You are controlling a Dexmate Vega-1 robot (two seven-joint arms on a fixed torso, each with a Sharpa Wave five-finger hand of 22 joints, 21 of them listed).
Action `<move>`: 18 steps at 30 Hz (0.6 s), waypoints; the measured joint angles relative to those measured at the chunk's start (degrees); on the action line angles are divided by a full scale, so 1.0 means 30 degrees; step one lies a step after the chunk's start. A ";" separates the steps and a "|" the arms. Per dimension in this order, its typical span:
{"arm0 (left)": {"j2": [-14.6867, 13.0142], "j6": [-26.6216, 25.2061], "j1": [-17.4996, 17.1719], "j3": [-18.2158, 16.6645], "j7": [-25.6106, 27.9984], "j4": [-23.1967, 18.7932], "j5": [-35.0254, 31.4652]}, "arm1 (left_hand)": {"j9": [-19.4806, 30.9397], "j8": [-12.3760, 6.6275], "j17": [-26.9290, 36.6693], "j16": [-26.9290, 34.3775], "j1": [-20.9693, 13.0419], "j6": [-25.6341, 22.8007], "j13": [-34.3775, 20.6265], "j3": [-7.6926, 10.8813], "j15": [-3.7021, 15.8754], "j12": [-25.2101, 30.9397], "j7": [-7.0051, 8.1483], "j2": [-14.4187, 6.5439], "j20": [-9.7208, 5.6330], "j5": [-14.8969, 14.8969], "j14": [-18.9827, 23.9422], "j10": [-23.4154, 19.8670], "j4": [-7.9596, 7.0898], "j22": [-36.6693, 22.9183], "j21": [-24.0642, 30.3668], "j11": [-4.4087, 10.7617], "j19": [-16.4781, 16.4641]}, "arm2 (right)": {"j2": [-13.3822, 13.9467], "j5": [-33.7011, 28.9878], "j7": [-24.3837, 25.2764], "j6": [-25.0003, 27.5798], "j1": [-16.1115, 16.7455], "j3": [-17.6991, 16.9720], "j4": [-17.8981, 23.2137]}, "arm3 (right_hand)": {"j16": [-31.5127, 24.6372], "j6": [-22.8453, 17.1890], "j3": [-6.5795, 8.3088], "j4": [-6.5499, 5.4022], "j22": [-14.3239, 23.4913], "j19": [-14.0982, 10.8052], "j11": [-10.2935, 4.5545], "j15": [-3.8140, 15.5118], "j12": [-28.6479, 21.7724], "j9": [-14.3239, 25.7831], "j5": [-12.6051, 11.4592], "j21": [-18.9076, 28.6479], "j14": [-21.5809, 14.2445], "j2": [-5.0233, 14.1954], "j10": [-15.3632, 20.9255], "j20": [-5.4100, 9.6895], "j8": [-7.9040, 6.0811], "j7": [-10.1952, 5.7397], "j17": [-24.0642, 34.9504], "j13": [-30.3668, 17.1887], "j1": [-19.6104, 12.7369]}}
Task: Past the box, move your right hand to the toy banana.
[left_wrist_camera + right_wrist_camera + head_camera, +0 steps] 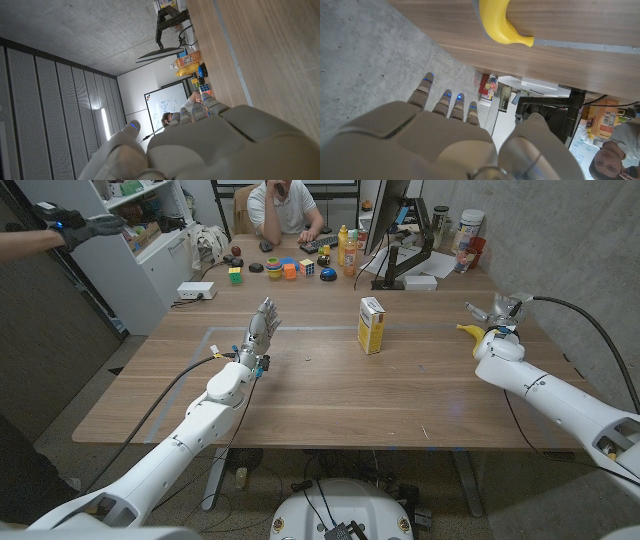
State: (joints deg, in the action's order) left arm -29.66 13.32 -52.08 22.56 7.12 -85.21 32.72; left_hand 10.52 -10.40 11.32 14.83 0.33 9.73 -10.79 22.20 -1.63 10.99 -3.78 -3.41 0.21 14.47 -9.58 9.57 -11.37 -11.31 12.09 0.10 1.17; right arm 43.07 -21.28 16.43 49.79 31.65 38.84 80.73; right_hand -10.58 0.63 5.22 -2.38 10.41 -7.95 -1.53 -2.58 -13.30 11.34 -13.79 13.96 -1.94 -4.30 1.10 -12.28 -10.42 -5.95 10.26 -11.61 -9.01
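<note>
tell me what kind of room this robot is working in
Probably an office or robotics lab: a whiteboard on the far wall, white shelving, and a person seated behind the wooden table.

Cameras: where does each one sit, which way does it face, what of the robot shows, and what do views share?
Head view: fixed on the head, looking down over the wooden table; both arms, left robot hand, right robot hand by the toy banana, box mid-table.
Left wrist view: on the left wrist, along the palm of the left robot hand, facing the table's far end.
Right wrist view: on the right wrist, over the right robot hand toward the toy banana.
Shared: head and right wrist views both show the banana.
</note>
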 measured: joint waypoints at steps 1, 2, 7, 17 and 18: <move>-0.0002 -0.0005 0.0000 0.0000 0.0002 -0.0010 -0.0002 | 0.0000 0.0000 0.0000 0.0000 0.0000 0.0000 0.0000 0.0000 0.0001 0.0000 0.0000 0.0000 0.0000 0.0000 0.0000 0.0000 0.0000 0.0001 0.0000 0.0000 0.0000 | 0.0000 0.0145 -0.0109 0.0036 -0.0106 0.0146 -0.0143 | 0.0000 -0.0002 0.0000 0.0000 0.0000 0.0000 -0.0001 0.0001 0.0000 0.0000 0.0001 0.0000 -0.0001 -0.0034 0.0000 0.0000 0.0000 -0.0002 0.0000 0.0000 -0.0048; -0.0003 -0.0016 0.0000 0.0000 0.0005 -0.0013 -0.0004 | 0.0000 0.0000 0.0000 0.0000 0.0000 0.0000 0.0000 0.0000 0.0000 0.0000 0.0000 0.0000 0.0000 0.0000 0.0000 -0.0001 0.0000 0.0000 0.0000 0.0000 0.0000 | -0.0001 0.0227 -0.0174 0.0052 -0.0164 0.0231 -0.0222 | 0.0000 -0.0002 0.0004 0.0004 0.0000 -0.0135 0.0000 0.0001 0.0000 -0.0001 -0.0002 0.0000 0.0000 -0.0030 0.0000 0.0017 0.0000 -0.0002 0.0000 0.0000 -0.0166; 0.0000 -0.0065 0.0032 0.0000 0.0006 -0.0005 -0.0015 | 0.0000 0.0000 0.0000 0.0000 0.0000 0.0000 0.0001 0.0000 0.0000 0.0000 0.0000 0.0000 0.0000 0.0000 0.0000 0.0000 0.0000 0.0000 0.0000 0.0000 0.0000 | -0.0078 0.0791 -0.0445 0.0083 -0.0537 0.0738 -0.0619 | 0.0000 0.0105 0.0061 0.0061 0.0000 -0.0374 0.0102 -0.0005 0.0000 -0.0001 -0.0067 0.0000 -0.0008 0.0111 -0.0101 -0.0020 0.0000 0.0107 0.0000 0.0001 -0.0305; 0.0024 -0.0107 0.0154 0.0008 -0.0017 0.0245 -0.0019 | 0.0000 0.0000 0.0000 0.0000 0.0000 0.0000 0.0001 0.0000 0.0000 0.0000 0.0000 0.0000 0.0000 0.0000 0.0000 0.0000 0.0000 0.0000 0.0000 0.0000 0.0000 | -0.0185 0.1252 -0.0712 -0.0375 -0.1109 0.1678 -0.1275 | -0.0078 0.0206 0.0223 0.0332 0.0047 -0.1333 0.0103 0.0112 -0.0001 -0.0002 -0.0212 0.0082 -0.0319 0.0291 -0.0099 0.0057 -0.0149 0.0209 0.0001 0.0002 -0.0900; 0.0024 -0.0107 0.0159 0.0008 -0.0018 0.0253 -0.0019 | -0.0001 0.0000 0.0000 0.0000 0.0000 0.0000 0.0000 0.0000 0.0000 0.0000 0.0000 0.0000 0.0000 0.0000 0.0000 0.0000 0.0000 0.0000 0.0000 0.0000 0.0000 | -0.0195 0.1252 -0.0737 -0.0397 -0.1164 0.1763 -0.1326 | -0.0077 0.0205 0.0277 0.0385 0.0046 -0.1365 0.0103 0.0111 0.0000 -0.0002 -0.0212 0.0134 -0.0318 0.0277 -0.0099 0.0071 -0.0149 0.0209 0.0000 0.0002 -0.1143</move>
State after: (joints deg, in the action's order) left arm -29.59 13.00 -51.60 22.58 7.07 -84.45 32.67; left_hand 10.52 -10.40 11.31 14.83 0.33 9.73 -10.79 22.20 -1.63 10.98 -3.78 -3.41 0.21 14.47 -9.58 9.57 -11.37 -11.31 12.09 0.10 1.17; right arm 42.48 -17.52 14.22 48.60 28.15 44.13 76.76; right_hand -10.81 1.24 6.05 -1.22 10.55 -12.04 -1.22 -2.25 -13.30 11.34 -14.42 14.36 -2.90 -3.47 0.80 -12.07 -10.87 -5.32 10.26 -11.60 -12.44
